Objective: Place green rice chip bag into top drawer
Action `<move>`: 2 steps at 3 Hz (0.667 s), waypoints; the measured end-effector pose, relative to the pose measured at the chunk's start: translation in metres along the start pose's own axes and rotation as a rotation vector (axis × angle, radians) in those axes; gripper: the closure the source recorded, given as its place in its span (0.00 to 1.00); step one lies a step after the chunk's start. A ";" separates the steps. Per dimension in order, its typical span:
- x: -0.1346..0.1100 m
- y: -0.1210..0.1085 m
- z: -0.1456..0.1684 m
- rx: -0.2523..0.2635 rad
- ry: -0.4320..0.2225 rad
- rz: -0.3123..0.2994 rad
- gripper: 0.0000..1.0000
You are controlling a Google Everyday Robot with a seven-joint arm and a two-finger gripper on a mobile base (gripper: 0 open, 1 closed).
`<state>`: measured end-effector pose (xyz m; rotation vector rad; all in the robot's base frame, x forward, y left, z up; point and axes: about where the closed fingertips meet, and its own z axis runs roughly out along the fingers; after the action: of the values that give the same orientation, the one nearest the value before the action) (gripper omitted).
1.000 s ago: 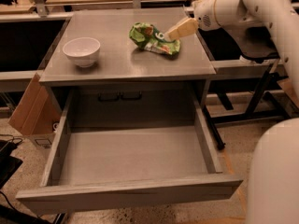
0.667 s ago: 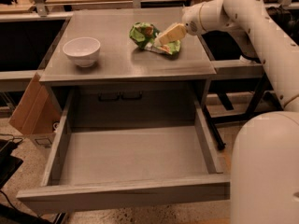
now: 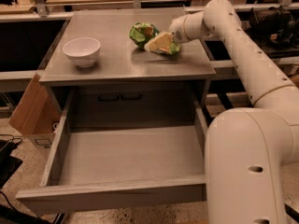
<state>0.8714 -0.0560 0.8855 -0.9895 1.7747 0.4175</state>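
The green rice chip bag point(image 3: 141, 32) lies crumpled on the grey tabletop point(image 3: 112, 59), right of centre toward the back. My gripper point(image 3: 158, 43) reaches in from the right on the white arm point(image 3: 233, 36) and sits low over the bag's right part, covering some of it. The top drawer point(image 3: 126, 155) under the tabletop is pulled wide open toward the camera and holds nothing. Its front panel point(image 3: 112, 196) is nearest to me.
A white bowl point(image 3: 81, 51) stands on the left of the tabletop. A brown cardboard box point(image 3: 29, 111) leans at the table's left side. My arm's large white base link point(image 3: 247, 167) fills the lower right. Shelving and cables lie behind and to the right.
My gripper has moved left and down from beside the bag's right edge to over the bag. The bag, bowl and drawer have stayed in place.
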 end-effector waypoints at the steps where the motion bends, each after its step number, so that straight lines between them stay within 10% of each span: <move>1: 0.006 0.004 0.028 -0.007 0.023 0.002 0.15; 2: 0.007 0.007 0.031 -0.014 0.024 0.003 0.46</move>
<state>0.8838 -0.0336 0.8646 -1.0060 1.7973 0.4222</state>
